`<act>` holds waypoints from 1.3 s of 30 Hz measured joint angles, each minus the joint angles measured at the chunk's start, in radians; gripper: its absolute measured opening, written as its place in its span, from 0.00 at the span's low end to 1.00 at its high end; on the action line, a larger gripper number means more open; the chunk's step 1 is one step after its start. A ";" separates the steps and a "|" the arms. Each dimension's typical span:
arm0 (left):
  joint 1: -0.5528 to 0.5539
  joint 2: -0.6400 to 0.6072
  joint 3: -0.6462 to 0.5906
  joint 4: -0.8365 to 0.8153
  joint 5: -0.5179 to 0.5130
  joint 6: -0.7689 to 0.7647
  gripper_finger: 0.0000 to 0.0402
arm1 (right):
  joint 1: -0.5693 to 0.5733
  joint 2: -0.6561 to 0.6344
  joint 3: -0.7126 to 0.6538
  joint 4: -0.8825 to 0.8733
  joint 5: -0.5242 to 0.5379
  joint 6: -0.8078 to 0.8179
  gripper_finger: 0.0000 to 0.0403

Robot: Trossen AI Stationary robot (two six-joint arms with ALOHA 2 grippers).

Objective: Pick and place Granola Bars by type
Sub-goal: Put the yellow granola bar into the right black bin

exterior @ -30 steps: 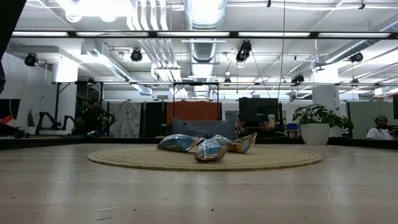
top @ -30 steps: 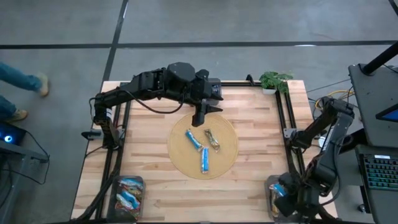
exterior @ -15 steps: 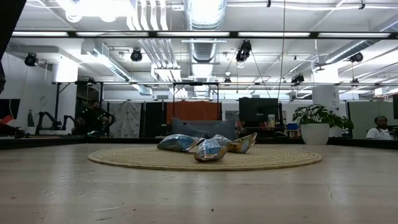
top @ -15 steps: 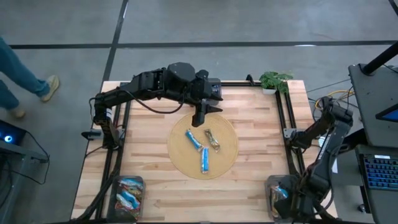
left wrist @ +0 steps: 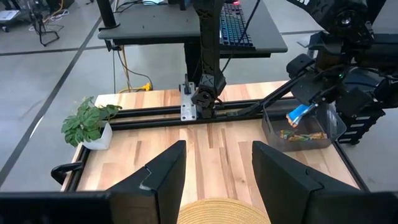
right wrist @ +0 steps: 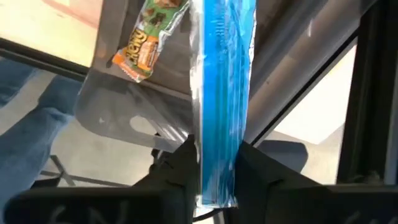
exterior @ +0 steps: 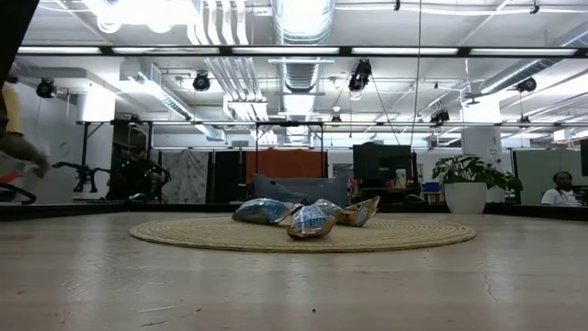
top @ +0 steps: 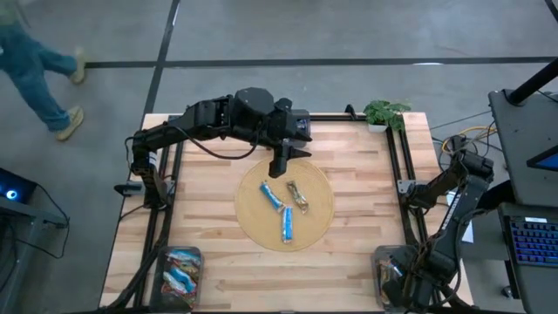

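Three granola bars lie flat on a round woven mat (top: pixel 284 206): a blue one (top: pixel 272 195), a second blue one (top: pixel 286 224) and a brown-gold one (top: pixel 298 196). In the low view they show as a cluster (exterior: pixel 310 218). My left gripper (top: pixel 281 164) hangs open above the mat's far edge, its fingers (left wrist: pixel 163 176) partly spread. My right gripper (top: pixel 398 277) is over the grey bin (top: pixel 384 262) at the near right corner, shut on a bright blue bar (right wrist: pixel 221 87). An orange-brown bar (right wrist: pixel 149 38) lies in that bin. My right gripper pinches the blue bar by one end (right wrist: pixel 217 171) between its two fingers (right wrist: pixel 179 163). The bar runs on past the fingertips, in line with them. It is lifted clear above the bin (left wrist: pixel 298 129) and shows there as a tilted blue bar (left wrist: pixel 301 112).
A second grey bin (top: pixel 180 269) at the near left corner holds several bars. A small potted plant (top: pixel 384 113) stands at the far right corner. Dark frame rails (top: pixel 394 166) run along the table's sides. A person (top: pixel 35 61) walks on the floor beyond the far left.
My right arm has shifted a little toward the near edge over the right bin, still shut on the blue bar. The person beyond the table's left has walked toward the far side. The bars on the mat have stayed put.
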 joint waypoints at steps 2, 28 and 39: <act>0.001 0.000 0.000 -0.002 0.000 0.000 0.42 | 0.000 -0.001 0.000 0.014 0.002 0.002 0.23; 0.018 -0.026 0.000 -0.006 0.000 0.018 0.28 | -0.086 -0.088 0.000 0.023 0.690 -0.343 0.32; 0.018 -0.074 0.000 -0.142 -0.004 0.044 0.06 | -0.190 -0.253 0.000 0.019 0.956 -0.671 0.11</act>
